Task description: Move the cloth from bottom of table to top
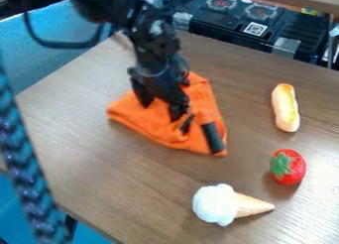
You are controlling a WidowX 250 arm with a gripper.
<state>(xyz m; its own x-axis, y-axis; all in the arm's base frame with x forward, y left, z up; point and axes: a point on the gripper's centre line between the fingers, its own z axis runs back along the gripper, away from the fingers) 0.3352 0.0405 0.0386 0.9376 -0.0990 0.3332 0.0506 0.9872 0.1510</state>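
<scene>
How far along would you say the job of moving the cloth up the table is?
Done, it seems: the gripper is down at the orange cloth. In hand: the jaws stand apart and do not grip the cloth. Left: the cloth lies short of the table's far edge, so some travel probably remains.

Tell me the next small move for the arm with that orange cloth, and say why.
Probably keep the jaws apart and pressed on the cloth, and slide it toward the table's far edge: they are already down on it, and it lies short of that edge.
</scene>
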